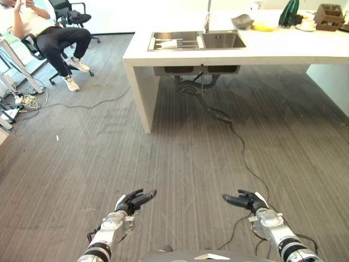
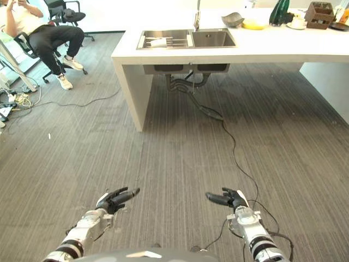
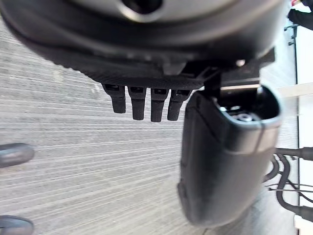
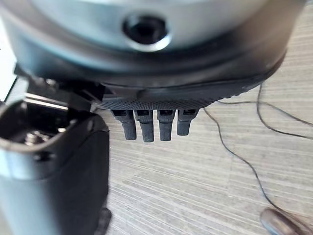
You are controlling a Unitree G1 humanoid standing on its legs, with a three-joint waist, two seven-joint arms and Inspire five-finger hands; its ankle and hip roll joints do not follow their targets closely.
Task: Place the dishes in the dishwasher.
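The dishes are far ahead on a white counter: a grey bowl, a yellow dish and a white cup on a saucer at its back right. A white dish lies in the left basin of the steel sink. My left hand and right hand hover high over the grey carpet, well short of the counter. Both are open and hold nothing, with fingers straight in the left wrist view and in the right wrist view.
A person sits on an office chair at the far left, near loose cords. A black cable runs from under the sink across the carpet. A green bottle and a wooden box stand on the counter's right end.
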